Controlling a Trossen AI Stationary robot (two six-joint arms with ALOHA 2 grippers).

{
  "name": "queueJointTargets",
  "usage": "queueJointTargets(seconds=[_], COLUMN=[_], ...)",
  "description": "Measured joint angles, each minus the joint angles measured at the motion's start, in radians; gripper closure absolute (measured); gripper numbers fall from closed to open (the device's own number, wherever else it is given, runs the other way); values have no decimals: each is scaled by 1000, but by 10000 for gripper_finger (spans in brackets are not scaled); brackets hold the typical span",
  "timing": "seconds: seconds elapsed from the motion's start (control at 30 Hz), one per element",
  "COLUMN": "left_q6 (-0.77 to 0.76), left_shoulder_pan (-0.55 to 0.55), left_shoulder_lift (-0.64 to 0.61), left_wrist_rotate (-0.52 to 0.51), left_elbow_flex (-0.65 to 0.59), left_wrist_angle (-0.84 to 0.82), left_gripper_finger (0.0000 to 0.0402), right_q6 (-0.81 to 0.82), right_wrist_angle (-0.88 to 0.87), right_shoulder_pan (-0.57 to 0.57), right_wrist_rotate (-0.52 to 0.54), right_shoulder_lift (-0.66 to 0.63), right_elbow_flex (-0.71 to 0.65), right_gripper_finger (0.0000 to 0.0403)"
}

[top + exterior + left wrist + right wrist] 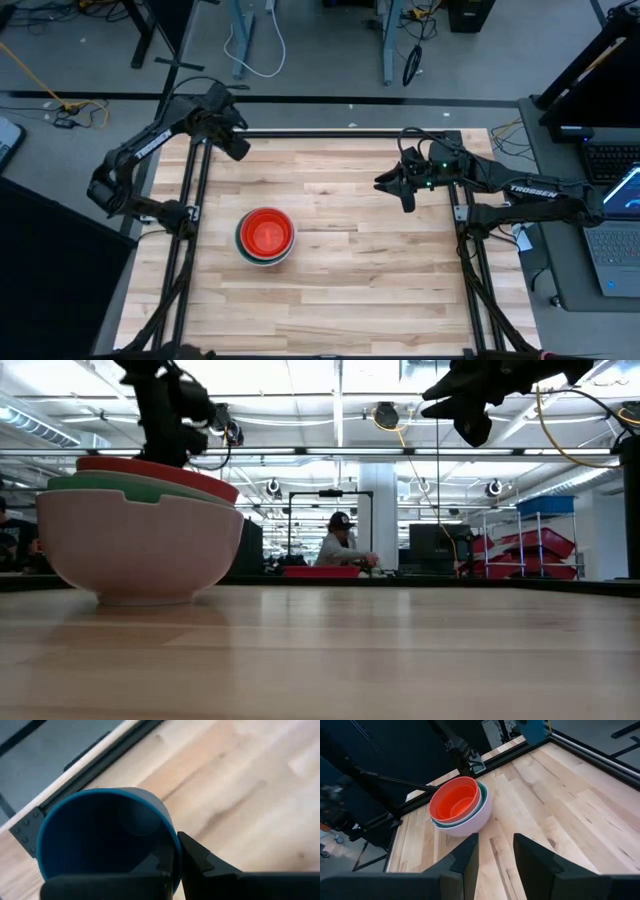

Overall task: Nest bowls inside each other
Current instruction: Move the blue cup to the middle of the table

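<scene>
Wooden worktop (400, 290) carrying a nested stack of bowls (265, 237) left of its centre: a red bowl (454, 800) inside a green bowl (481, 806), both inside a white bowl (140, 545); the red bowl's rim sits tilted in the low view. Left gripper (238, 148), near the far left corner, is pinched onto the wall of a dark blue cup (100, 840). Right gripper (492, 851), above the far right area of the worktop, has its fingers spread and holds nothing.
</scene>
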Motion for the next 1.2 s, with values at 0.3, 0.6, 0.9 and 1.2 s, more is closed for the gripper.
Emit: queueJointTargets(seconds=[0.3, 0.6, 0.9, 1.2], left_q6=[21, -13, -46, -92], left_shoulder_pan=[-148, -301, -423, -535], left_shoulder_lift=[-41, -40, -35, -26], left_wrist_rotate=[47, 75, 83, 86], left_elbow_flex=[134, 260, 336, 388], left_wrist_angle=[-103, -123, -79, -12], left_gripper_finger=[401, 401, 401, 401], right_q6=[6, 20, 0, -6], right_wrist_angle=[11, 33, 44, 81], right_shoulder_pan=[0, 0, 0, 0], right_wrist_rotate=[7, 7, 7, 7], right_shoulder_lift=[0, 3, 31, 67], right_elbow_flex=[0, 0, 0, 0], right_gripper_finger=[296, 296, 296, 296])
